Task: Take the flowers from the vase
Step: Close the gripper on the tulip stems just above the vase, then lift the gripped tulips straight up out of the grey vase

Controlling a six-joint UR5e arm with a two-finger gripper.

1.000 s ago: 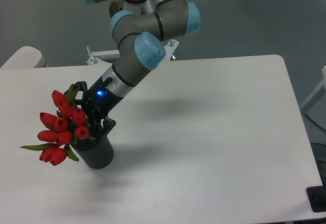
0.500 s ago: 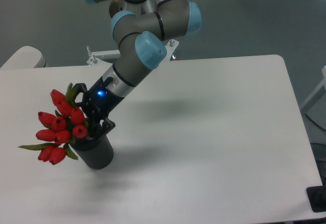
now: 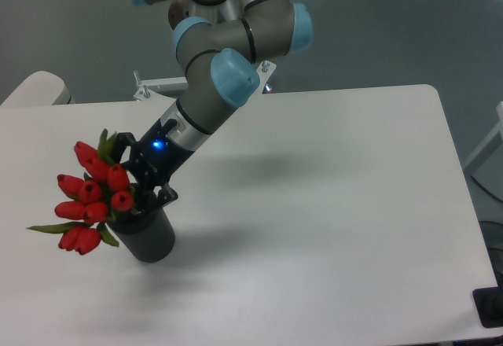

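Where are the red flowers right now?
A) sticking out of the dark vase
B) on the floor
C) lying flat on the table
A: the flowers lean out to the left of the vase mouth, with the gripper right at their stems.

Gripper [image 3: 135,197] angled down-left, closed

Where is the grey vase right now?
The vase stands upright near the left front of the white table, directly below the gripper, with the red flowers leaning out of its mouth to the left.
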